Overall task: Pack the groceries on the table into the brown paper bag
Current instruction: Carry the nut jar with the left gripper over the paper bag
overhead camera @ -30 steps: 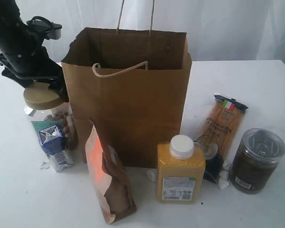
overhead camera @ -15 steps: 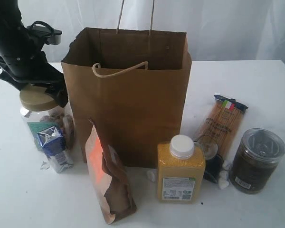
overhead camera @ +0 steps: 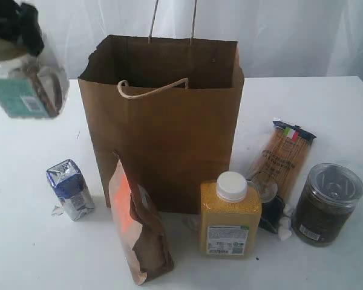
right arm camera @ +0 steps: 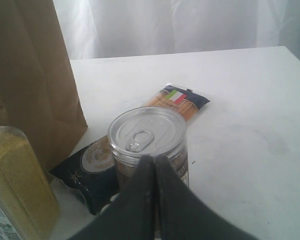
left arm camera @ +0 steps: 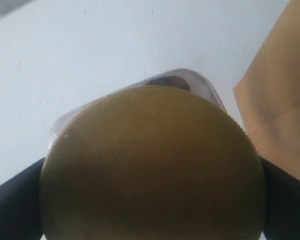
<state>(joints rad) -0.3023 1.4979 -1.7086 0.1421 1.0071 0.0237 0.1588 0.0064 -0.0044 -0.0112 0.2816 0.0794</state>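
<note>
Exterior view: the left end effector (overhead camera: 18, 23) holds the clear tan-lidded nut jar (overhead camera: 27, 81) by its lid. The jar hangs clear of the table (overhead camera: 327, 103), roughly upright though blurred. The brown paper bag (overhead camera: 163, 127) stands beside it toward the middle, so the carry probably goes sideways over the near rim.

Left wrist view: the lid (left arm camera: 152, 165) fills the frame, with dark fingers (left arm camera: 12, 205) spread wide around it and the bag wall just beside.

Right wrist view: the right end effector (right arm camera: 151, 162) is pressed closed and empty, just short of the dark clear-lidded jar (right arm camera: 147, 135).
</note>
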